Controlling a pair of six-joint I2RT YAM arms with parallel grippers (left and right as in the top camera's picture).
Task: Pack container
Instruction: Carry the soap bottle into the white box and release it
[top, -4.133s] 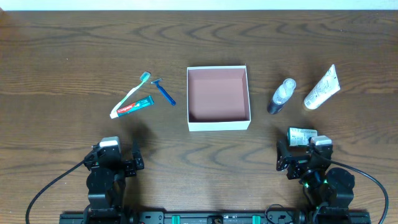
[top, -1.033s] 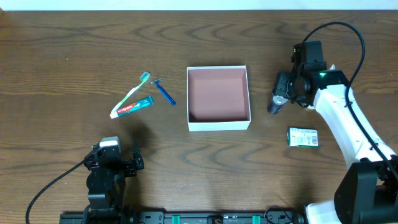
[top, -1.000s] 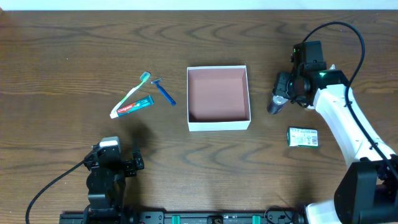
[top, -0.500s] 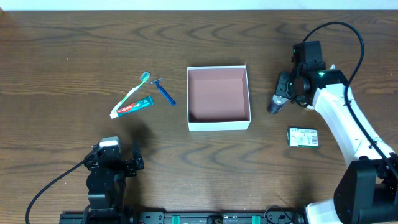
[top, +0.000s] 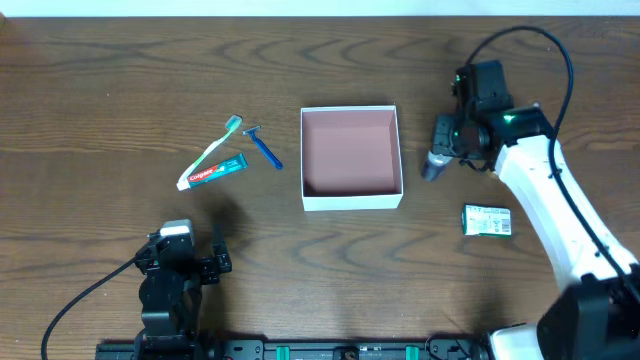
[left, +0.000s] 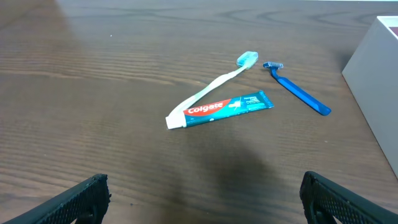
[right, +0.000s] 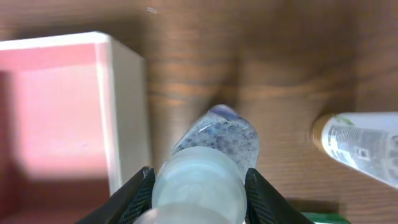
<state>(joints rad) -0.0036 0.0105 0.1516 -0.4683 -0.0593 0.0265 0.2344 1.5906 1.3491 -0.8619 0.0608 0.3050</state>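
Zero items packed; container (top: 352, 201) is sitting empty, all packing remaining. Your right gripper (top: 447, 137) is clamping bottle (top: 431, 167) at its 3 o'clock; left gripper (left: 204, 186) is idling wide open, empty.

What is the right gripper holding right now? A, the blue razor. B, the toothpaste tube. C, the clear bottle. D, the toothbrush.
C: in the right wrist view the clear bottle sits clamped between the fingers of the right gripper, just beside the white wall of the container.
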